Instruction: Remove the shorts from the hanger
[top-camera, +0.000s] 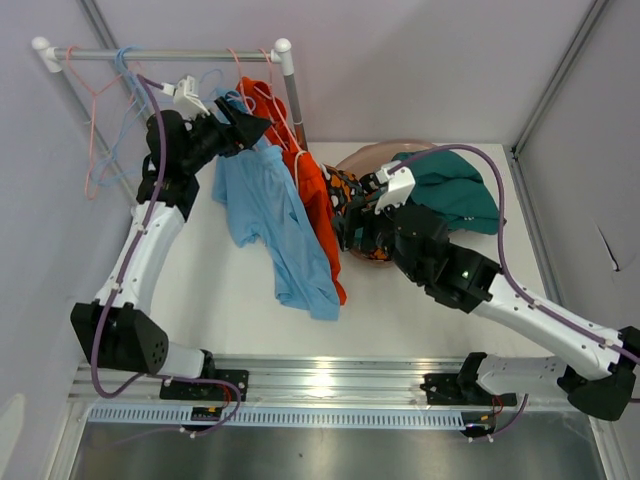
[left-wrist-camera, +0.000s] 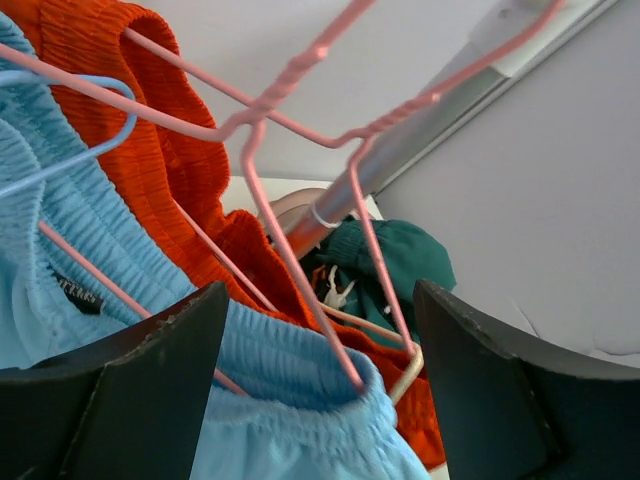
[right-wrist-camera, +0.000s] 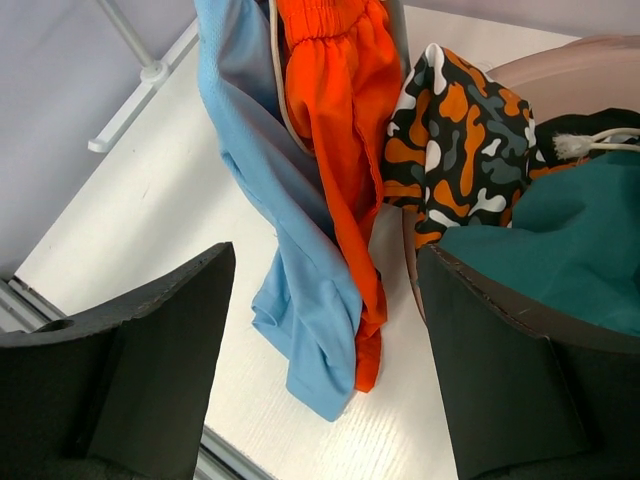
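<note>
Light blue shorts (top-camera: 265, 210) hang from a pink hanger (left-wrist-camera: 290, 250) on the rack rail (top-camera: 170, 54), their hem trailing onto the table. Bright orange shorts (top-camera: 312, 185) hang right behind them. My left gripper (top-camera: 250, 130) is up at the blue waistband (left-wrist-camera: 300, 370); its jaws stand open on either side of the waistband and the hanger's corner. My right gripper (top-camera: 365, 215) is open and empty, high above the table beside the hanging shorts (right-wrist-camera: 290, 260). Patterned black-orange-white shorts (right-wrist-camera: 450, 130) and teal shorts (right-wrist-camera: 550, 240) lie in the basin.
A pinkish basin (top-camera: 365, 155) sits at the back right of the table. Empty pink and blue wire hangers (top-camera: 105, 120) dangle on the left part of the rail. The rack's right post (top-camera: 292, 90) stands just behind the orange shorts. Walls close in on both sides.
</note>
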